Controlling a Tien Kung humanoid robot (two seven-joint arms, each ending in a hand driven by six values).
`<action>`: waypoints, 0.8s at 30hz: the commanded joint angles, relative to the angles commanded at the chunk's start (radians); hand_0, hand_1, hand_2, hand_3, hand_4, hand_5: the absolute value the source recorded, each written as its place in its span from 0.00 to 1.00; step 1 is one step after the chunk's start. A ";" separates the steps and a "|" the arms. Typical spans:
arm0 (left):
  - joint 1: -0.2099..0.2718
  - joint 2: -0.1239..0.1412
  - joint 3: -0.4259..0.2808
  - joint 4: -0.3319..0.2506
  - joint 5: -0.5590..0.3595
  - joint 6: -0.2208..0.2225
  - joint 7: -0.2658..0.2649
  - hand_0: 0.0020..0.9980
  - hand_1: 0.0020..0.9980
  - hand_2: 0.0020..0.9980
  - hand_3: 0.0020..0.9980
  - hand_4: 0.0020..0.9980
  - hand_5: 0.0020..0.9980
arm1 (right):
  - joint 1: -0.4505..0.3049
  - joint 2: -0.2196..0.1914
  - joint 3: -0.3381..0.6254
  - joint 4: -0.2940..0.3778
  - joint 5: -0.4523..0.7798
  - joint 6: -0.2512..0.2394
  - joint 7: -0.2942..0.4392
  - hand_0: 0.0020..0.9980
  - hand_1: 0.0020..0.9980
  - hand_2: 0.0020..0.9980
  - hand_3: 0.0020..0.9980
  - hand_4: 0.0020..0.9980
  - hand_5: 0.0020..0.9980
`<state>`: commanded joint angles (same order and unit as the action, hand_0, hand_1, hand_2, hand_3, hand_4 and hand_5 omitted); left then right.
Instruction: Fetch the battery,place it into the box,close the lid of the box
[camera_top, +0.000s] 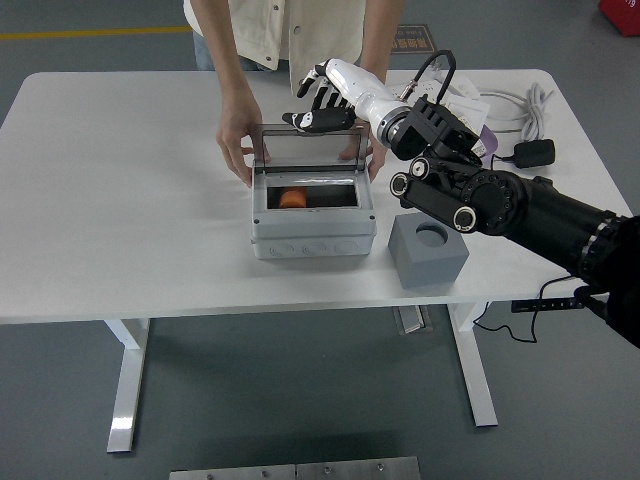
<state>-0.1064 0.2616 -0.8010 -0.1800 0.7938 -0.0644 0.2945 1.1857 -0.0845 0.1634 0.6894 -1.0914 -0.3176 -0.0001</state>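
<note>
The right robot hand (322, 100) hovered above the top edge of the raised clear lid (308, 151), its fingers spread and holding nothing. The orange battery (291, 199) lay inside the grey box (312, 228) on the white worktop (120, 200). A person's hands (238, 140) held the box at both sides. A grey block (428, 250) stood just beside the box.

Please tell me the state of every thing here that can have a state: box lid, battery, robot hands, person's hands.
Box lid: raised, upright, box open.
Battery: lying inside the box.
Right hand: above the lid's top edge, fingers spread, holding nothing.
Left hand: not in view.
Person's hands: steadying the box on both sides.
Grey block: standing beside the box.
</note>
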 joint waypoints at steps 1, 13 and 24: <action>0.000 0.000 0.000 0.000 0.000 0.000 0.000 0.75 0.84 0.79 0.83 0.47 0.00 | 0.000 0.002 -0.001 0.000 0.001 -0.001 0.001 0.72 0.66 0.67 0.73 0.86 0.44; -0.002 -0.002 -0.001 0.000 0.000 -0.001 -0.001 0.75 0.84 0.79 0.83 0.47 0.00 | -0.013 0.016 -0.013 -0.007 0.015 -0.024 0.015 0.80 0.73 0.74 0.77 0.86 0.45; -0.003 -0.007 0.003 0.000 -0.006 -0.001 -0.007 0.75 0.84 0.79 0.83 0.48 0.00 | -0.074 0.024 -0.054 -0.005 0.027 -0.038 0.032 0.81 0.72 0.73 0.76 0.85 0.44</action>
<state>-0.1098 0.2545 -0.7977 -0.1800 0.7874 -0.0653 0.2876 1.1117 -0.0601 0.1094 0.6847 -1.0640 -0.3561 0.0323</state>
